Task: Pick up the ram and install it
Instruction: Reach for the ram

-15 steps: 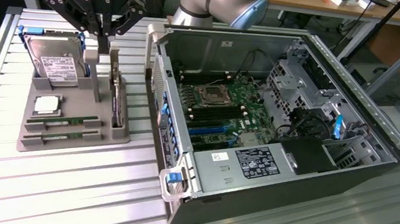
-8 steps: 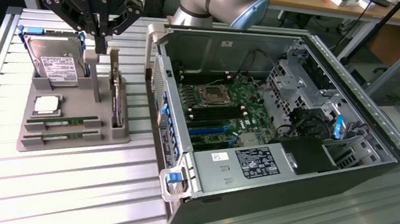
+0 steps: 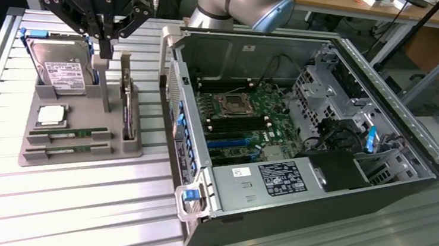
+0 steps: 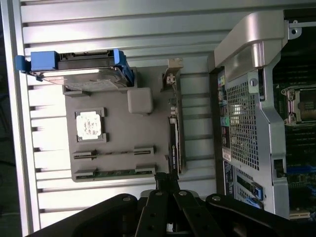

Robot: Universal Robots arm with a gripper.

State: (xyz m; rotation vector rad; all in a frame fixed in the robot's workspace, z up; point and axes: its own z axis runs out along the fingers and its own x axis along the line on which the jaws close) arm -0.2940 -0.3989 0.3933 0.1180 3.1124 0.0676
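Exterior view has the gripper (image 3: pixel 107 46) hanging over the far end of the grey holder tray (image 3: pixel 85 108), beside the hard drive (image 3: pixel 64 69), its tips pressed together on nothing and its upper body cut off by the frame edge. At the tray's near end, well apart from those tips, the ram (image 3: pixel 68 132) sits as two sticks in parallel slots, chips too small to make out. On the wrist view the tips cover one end of the upright expansion card (image 4: pixel 174 133).
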